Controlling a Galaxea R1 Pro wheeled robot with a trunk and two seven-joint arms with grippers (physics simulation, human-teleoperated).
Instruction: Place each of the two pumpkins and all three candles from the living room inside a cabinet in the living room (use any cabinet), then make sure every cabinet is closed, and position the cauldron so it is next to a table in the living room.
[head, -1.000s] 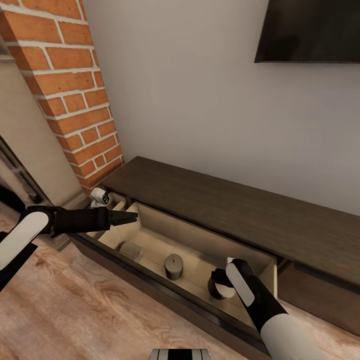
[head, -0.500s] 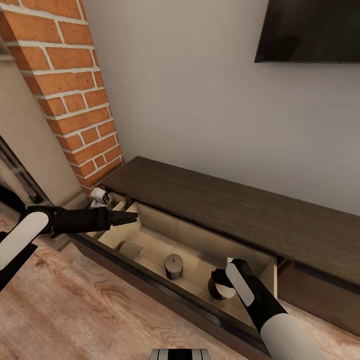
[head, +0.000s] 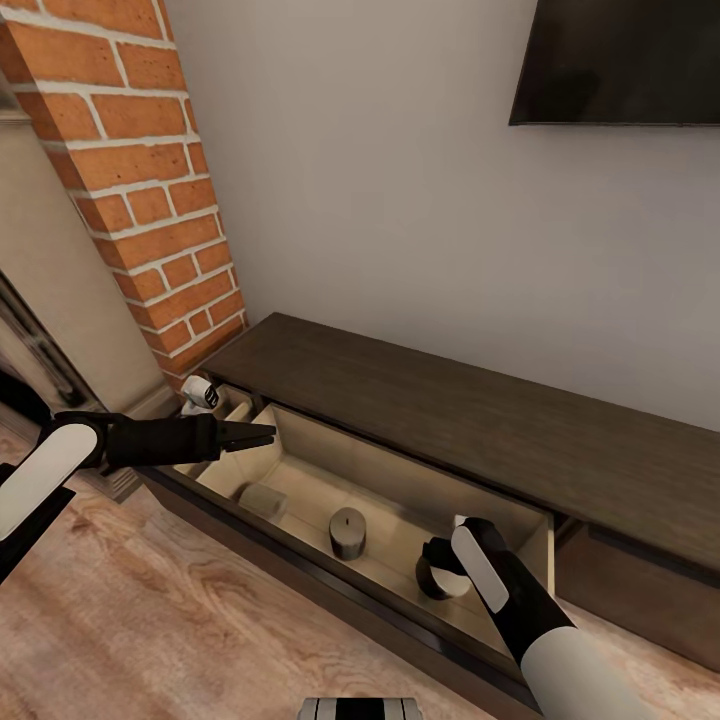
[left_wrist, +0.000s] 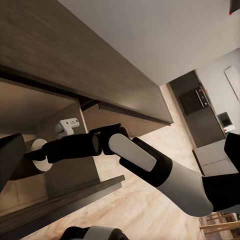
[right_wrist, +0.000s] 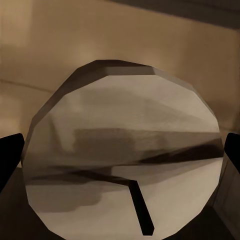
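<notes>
A long dark-brown cabinet (head: 470, 420) stands on a wood floor (head: 150, 620) against a pale wall (head: 380, 200), beside a brick column (head: 140, 180) and under a dark screen (head: 620, 60). Its drawer (head: 300, 470) is pulled open. Inside lie three candles: one on its side (head: 262, 499), one upright in the middle (head: 347, 532), one at the right end (head: 440, 578).

Nothing differs from the picture half a second ago; both arms stay in place.

The left end effector (head: 262, 435) hovers over the drawer's left end with its fingers wide apart, holding nothing. The right end effector (head: 436, 562) is at the right candle. The right wrist view shows this candle's top between the two dark fingertips (right_wrist: 10, 155), with its wick; whether they press it I cannot tell. The left wrist view shows the right arm (left_wrist: 140, 160) reaching into the drawer.
</notes>
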